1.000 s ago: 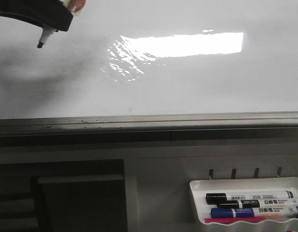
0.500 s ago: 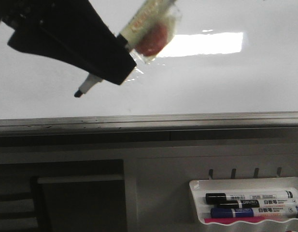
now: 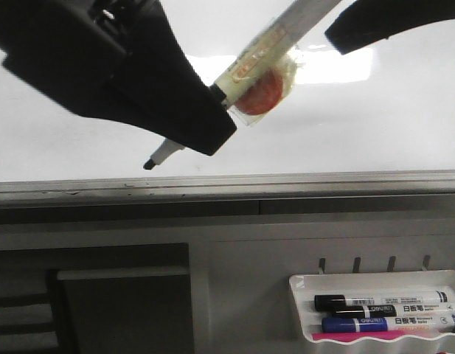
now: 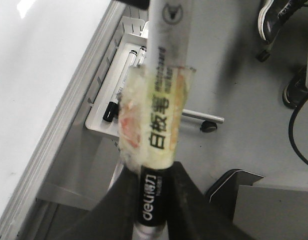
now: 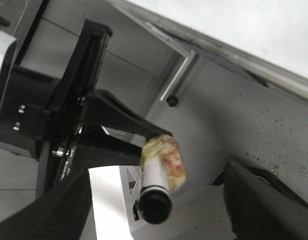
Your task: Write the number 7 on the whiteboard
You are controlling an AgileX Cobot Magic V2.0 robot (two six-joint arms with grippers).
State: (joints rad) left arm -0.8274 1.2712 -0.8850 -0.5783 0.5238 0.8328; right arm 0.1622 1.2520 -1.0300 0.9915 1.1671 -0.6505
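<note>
My left gripper (image 3: pixel 205 125) is shut on a whiteboard marker (image 3: pixel 256 66) wrapped in yellowish tape with a red lump. The marker's dark tip (image 3: pixel 150 164) hangs just above the grey lower edge of the whiteboard (image 3: pixel 360 125). In the left wrist view the fingers (image 4: pixel 119 205) clamp the marker's black band (image 4: pixel 153 197). My right gripper (image 5: pixel 156 207) is open, its fingers wide on either side of the marker's rear end (image 5: pixel 154 206) without touching it. One of its fingers (image 3: pixel 374 22) shows at the top right of the front view. The number 7 is not in view.
A white tray (image 3: pixel 374 282) hangs below the board at the lower right, holding a black marker (image 3: pixel 382 302) and a blue marker (image 3: pixel 386 323). A grey metal rail (image 3: pixel 286 183) runs along the board's bottom. A dark recess (image 3: pixel 116 302) sits at the lower left.
My left gripper has carried the marker down and to the right across the board, its tip dropping toward the lower edge. The right gripper's finger has come into view at the top right.
</note>
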